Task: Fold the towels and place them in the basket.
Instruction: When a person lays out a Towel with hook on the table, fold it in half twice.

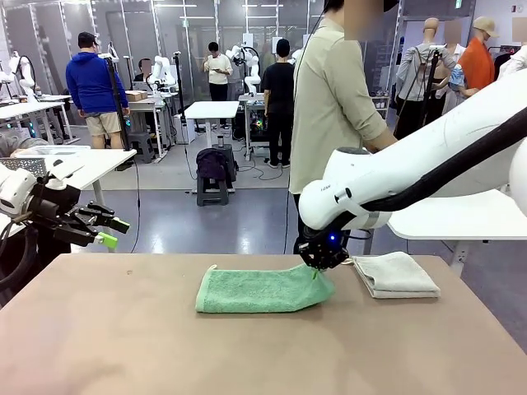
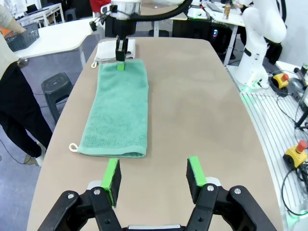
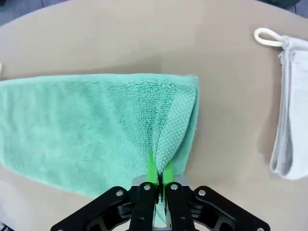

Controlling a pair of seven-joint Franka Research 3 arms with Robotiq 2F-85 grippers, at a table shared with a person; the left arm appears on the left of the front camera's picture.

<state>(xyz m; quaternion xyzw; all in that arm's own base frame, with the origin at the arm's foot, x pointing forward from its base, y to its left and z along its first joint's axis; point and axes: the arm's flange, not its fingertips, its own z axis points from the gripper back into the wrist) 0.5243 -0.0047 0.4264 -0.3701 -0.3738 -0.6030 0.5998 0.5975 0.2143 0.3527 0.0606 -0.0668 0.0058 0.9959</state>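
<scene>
my right gripper (image 3: 158,175) pinches the green towel (image 1: 262,289) on the tan table (image 1: 123,346). my left gripper (image 2: 153,177) hangs wide open. a person (image 1: 333,99) stands across, other workbenches (image 1: 210,109) behind

The green towel (image 3: 91,125) is soft terry cloth, fuzzy and looped on its face, with a tighter waffle-like weave where its edge is pinched up in my right end effector (image 3: 159,175). That end effector is matt black, plastic by the look of it, with bright green pads. My left end effector (image 2: 153,175) looks the same. The off-white towel (image 3: 291,103) is a flatter cloth with a corded loop. The counter (image 1: 123,346) is smooth, matt tan. My arm's white shell (image 1: 387,177) is glossy.
</scene>
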